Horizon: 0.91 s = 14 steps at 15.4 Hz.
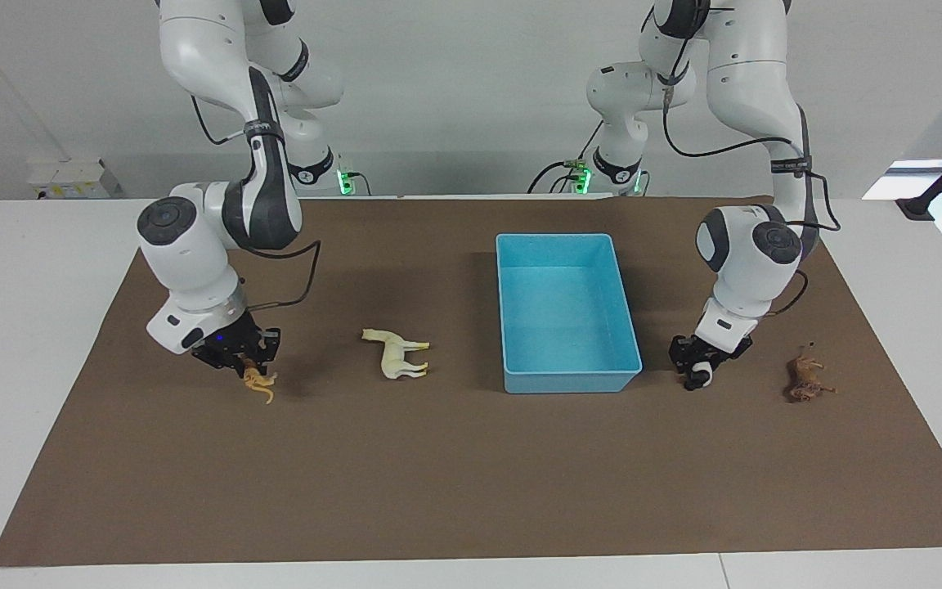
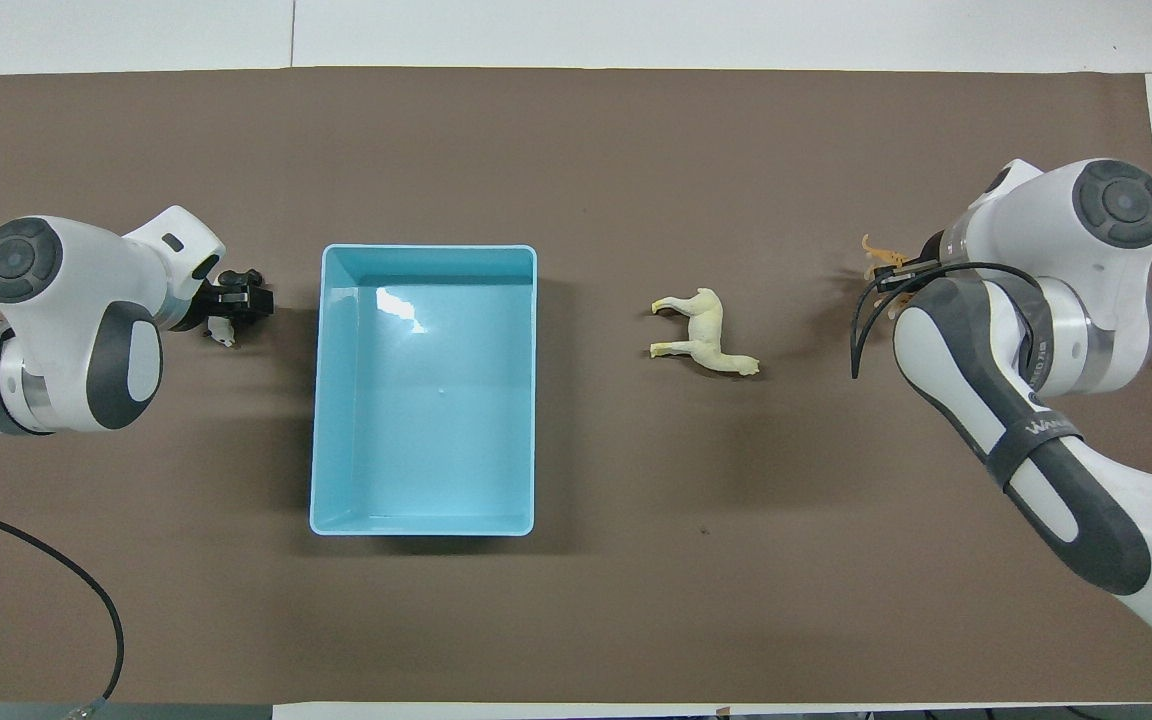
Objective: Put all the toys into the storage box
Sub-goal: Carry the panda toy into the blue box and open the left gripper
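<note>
Facing view is showing my right end effector clamped together on the small orange striped plastic tiger figurine, which is hanging from my fingertips just above the brown mat on the desk, at the right arm's end. My left end effector is sitting down at the mat around the small black-and-white plastic panda figurine, its fingers standing on either side of the toy; whether they are already pressing on it I cannot tell. The panda is lying just beside the rectangular light blue plastic storage box, toward the left arm's end. The box is standing with nothing in it. The cream-white plastic horse figurine is lying on its side between the box and the tiger, and the brown plastic lion figurine is lying on the mat near the panda, closer to the left arm's end of the desk.
</note>
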Available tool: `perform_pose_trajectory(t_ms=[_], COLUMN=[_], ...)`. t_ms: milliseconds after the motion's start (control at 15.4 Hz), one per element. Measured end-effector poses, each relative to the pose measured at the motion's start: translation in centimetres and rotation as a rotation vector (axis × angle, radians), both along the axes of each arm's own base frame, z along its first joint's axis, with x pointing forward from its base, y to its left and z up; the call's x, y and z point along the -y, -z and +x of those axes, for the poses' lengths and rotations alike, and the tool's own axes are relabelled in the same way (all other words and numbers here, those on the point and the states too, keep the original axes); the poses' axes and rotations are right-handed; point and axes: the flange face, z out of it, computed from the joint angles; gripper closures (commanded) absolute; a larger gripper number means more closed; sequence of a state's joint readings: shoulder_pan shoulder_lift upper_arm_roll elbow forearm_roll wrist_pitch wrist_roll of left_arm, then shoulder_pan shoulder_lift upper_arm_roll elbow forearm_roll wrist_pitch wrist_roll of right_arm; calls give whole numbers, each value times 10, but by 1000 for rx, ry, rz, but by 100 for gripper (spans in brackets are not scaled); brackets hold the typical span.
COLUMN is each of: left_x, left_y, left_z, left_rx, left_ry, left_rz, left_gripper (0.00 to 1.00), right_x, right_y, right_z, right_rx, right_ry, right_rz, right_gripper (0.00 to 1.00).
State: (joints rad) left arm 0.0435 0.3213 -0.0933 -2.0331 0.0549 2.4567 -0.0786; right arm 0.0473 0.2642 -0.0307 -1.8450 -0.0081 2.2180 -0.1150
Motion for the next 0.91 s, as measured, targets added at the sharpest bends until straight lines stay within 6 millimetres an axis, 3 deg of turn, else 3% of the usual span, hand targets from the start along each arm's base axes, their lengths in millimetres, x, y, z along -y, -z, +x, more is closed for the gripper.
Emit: perform_pose_trajectory(t_ms=[260,455,585,715,780,846,911], left_x=[-4,5,38,92,127,159,187], left_y=[-12,-77,-130,-155,-156,-149,-138], left_z=[4,21,18,3,-9,-22,-37], left_rx=[-60,-159,-178,-180,-187,-199,-209], left_ry=[-25,-110,-206,-295,-327,-338,-333], left_rz=[6,-4,-45,-66,-62,-52,-41], left_gripper=[100,100,100,100,77,24,0], right_x=[0,0,1,1,1,1,1], right_y=[-59,-91,-112,-127,-131,-132,-132], right_z=[-3,-6,-9,-13,-15,-16,-16], right_rx=[-40,-81,-107,-111,-112,-112,-113], right_ry=[2,4,5,5,6,6,6], right_rz=[0,-1,-1,-1,-1,-1,-2], right_gripper=[100,100,100,100,100,100,100])
